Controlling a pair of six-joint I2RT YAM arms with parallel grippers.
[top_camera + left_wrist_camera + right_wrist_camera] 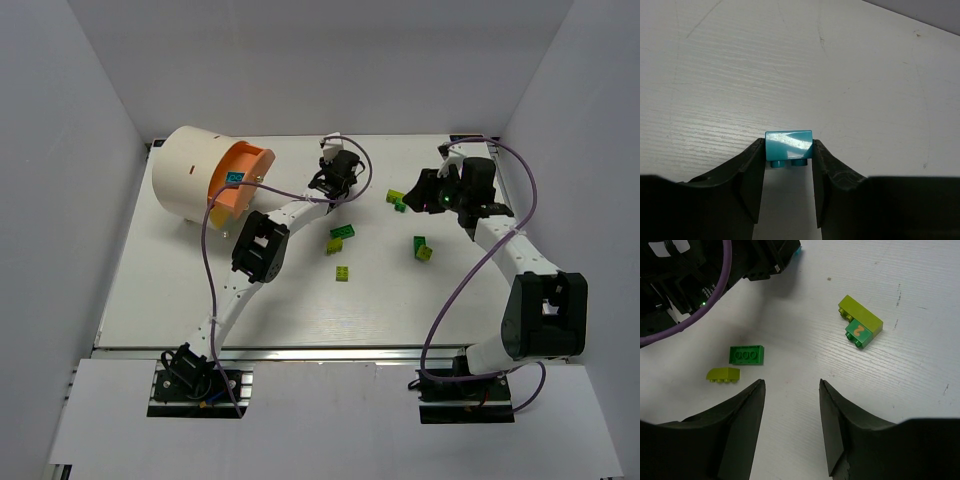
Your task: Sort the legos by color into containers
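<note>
1. Grip check: left end effector [788,156] pinching cyan brick [788,144] by two opposite side faces, studs facing back toward the wrist. Cannot tell whether lifted or resting on desk [790,60].
2. Right end effector [791,415] spread wide, nothing between fingers, hovering over desk near loose bricks.
3. Step in hand, as a judgement: carry cyan brick to drum [185,170] at far left and drop into tray on orange face [248,190], probably the one by the cyan patch [235,178].
4. Keep pinch firm and centred. Brick is tiny and glossy, seated only at fingertips, likely to twist out if bumped.
5. Lift clear of desk before swinging left. Line up square with tray opening and release low and slow to avoid bounce-out.
6. Not yet sorted: yellow-green brick [860,315] touching marked dark green brick [858,333]; plain dark green brick [746,354] just beside yellow-green wedge [723,374]. More mid-desk in top view.
</note>
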